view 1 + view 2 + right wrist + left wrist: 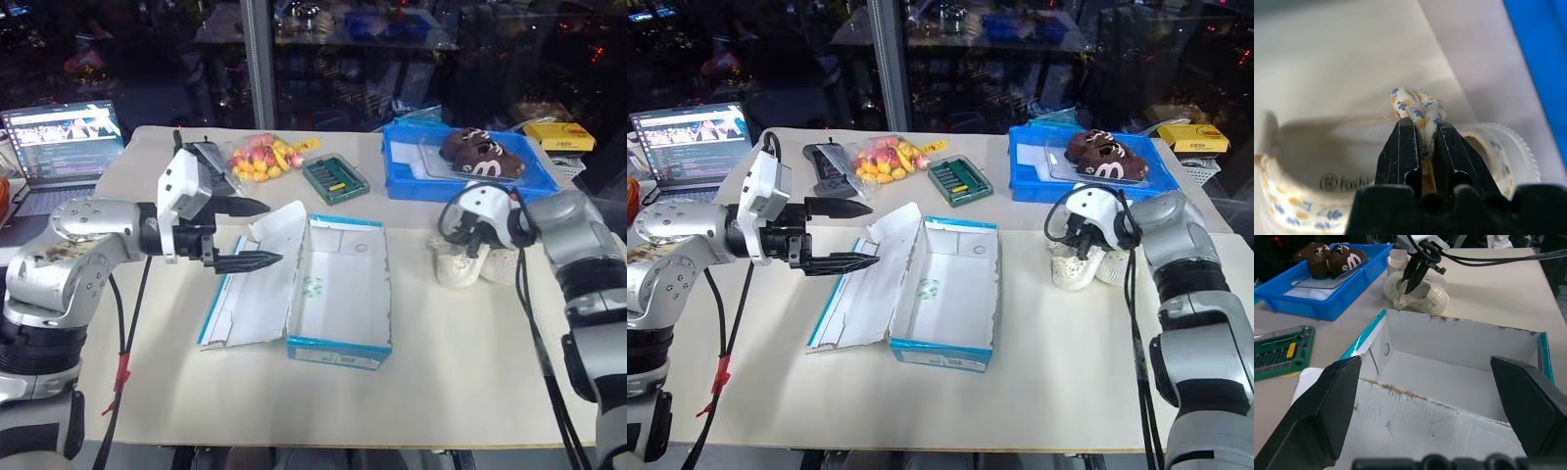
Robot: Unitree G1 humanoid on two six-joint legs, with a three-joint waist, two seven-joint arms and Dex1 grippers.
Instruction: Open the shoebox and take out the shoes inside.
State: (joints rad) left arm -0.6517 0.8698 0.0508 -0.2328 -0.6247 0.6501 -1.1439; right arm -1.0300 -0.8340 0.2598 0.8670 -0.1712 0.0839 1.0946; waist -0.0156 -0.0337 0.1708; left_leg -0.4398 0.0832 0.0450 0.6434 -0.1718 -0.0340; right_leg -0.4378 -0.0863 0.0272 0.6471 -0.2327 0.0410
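Since the blue-edged white cardboard shoebox (338, 294) lies open in the middle of the pale table (470, 372), its hinged lid folded flat to the left and its white inside bare, I judge the opening done and the emptying nearly so. The pair of cream speckled knit shoes with white soles (468, 262) sits on the table well to the right of the box, just near of the blue plastic tray (407, 171) that carries a dark brown pair (those are not mine to move).

My right gripper (1413, 281) is down at the shoes, its black fingers (1400, 152) closed tight on a fold of the patterned fabric at one shoe's rim. Whether that shoe rests fully on the table or hangs slightly off it, I cannot tell.

My left gripper (250, 235) hovers over the lid, pointing toward the box, with its jaws spread wide and nothing between them.

What is left, as I read it, is to let go of this shoe and draw my right arm clear.
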